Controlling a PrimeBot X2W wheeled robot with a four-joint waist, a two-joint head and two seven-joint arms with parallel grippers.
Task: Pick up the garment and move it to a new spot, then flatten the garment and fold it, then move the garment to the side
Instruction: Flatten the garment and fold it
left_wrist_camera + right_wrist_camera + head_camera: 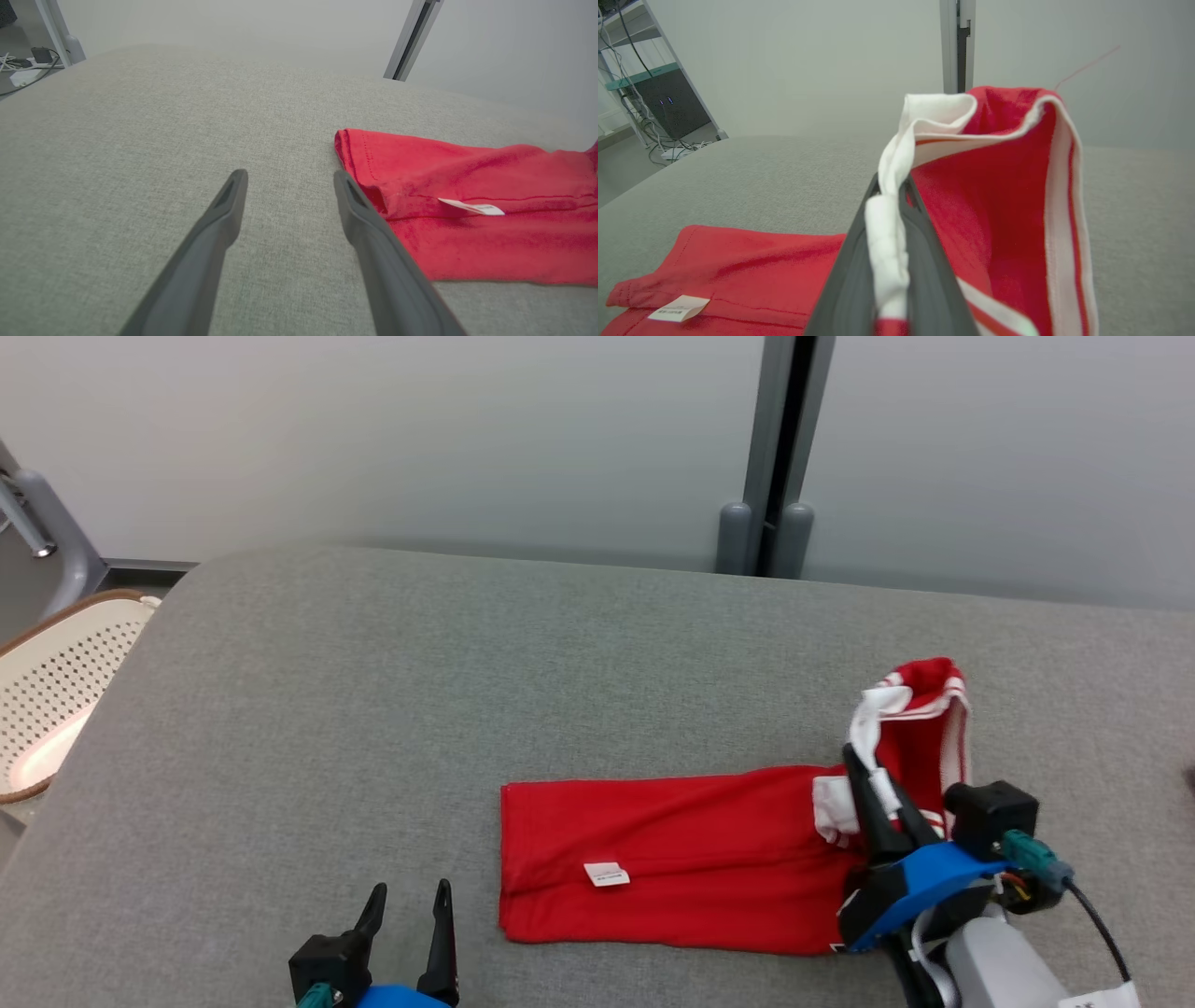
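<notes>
A red garment (672,859) with white trim lies as a long folded strip on the grey padded table (467,691). Its right end is lifted off the surface into a standing fold (920,728). My right gripper (864,770) is shut on the white-trimmed edge of that end; in the right wrist view the white band (887,252) is pinched between the dark fingers (924,261), with the red cloth (1008,200) rising behind them. My left gripper (408,901) stands open just left of the garment's left hem (355,158), nothing between its fingers (224,210).
A white perforated basket (56,691) sits beyond the table's left edge. A grey post (770,448) and pale wall panels stand behind the table. Shelving and cables (649,107) are off to the left in the right wrist view.
</notes>
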